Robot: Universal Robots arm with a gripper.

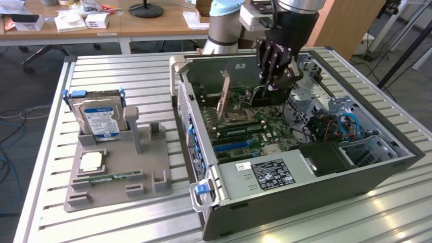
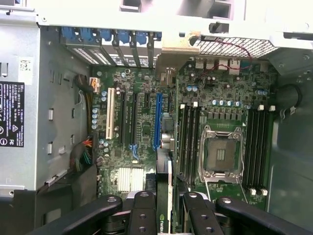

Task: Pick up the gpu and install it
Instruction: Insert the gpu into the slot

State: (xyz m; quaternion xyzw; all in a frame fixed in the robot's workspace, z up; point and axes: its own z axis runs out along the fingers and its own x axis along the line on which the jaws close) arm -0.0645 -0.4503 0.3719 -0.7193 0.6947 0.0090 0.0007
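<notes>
Pincer (image 1: 275, 81) (image 2: 166, 198) clamped on the gpu (image 2: 169, 171), holding it on edge inside the open computer case (image 1: 324, 187), over the motherboard (image 1: 250, 134), just beside the blue slot (image 2: 157, 120), toward the case's far end.

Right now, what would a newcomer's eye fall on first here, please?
The open grey computer case on the slatted metal table, its green motherboard bare. Over it hangs the black gripper, jaws shut on the thin dark gpu card. At the exterior view's left, a silver hard drive stands upright.
</notes>
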